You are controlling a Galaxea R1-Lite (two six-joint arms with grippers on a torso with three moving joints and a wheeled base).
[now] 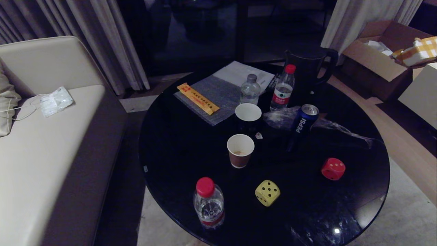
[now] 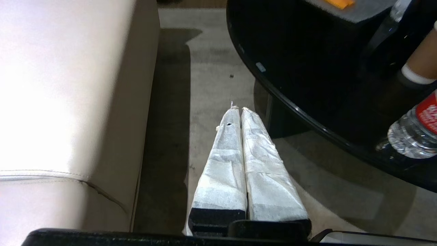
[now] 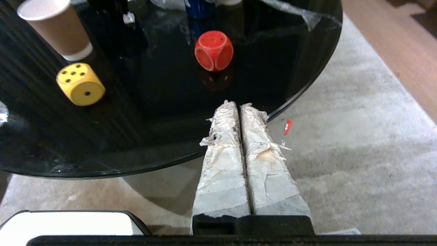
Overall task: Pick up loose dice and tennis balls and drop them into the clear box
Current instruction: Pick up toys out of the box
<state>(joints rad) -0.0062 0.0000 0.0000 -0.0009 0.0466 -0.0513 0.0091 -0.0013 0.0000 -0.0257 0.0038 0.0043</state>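
Note:
A yellow die (image 1: 267, 193) (image 3: 80, 83) and a red die (image 1: 333, 168) (image 3: 214, 51) lie on the near part of the round black table (image 1: 177, 153). No tennis balls or clear box are in view. My left gripper (image 2: 238, 108) is shut and empty, hanging over the carpet between the sofa and the table edge. Also shut and empty, my right gripper (image 3: 238, 103) sits at the table's near edge, short of the red die. Neither arm shows in the head view.
On the table stand a paper cup (image 1: 240, 150), a white-lined dark cup (image 1: 248, 116), a Pepsi can (image 1: 303, 124), water bottles (image 1: 209, 203), a black jug (image 1: 307, 73) and a yellow packet (image 1: 198, 98). A beige sofa (image 1: 44, 136) is left, cardboard boxes (image 1: 385, 51) back right.

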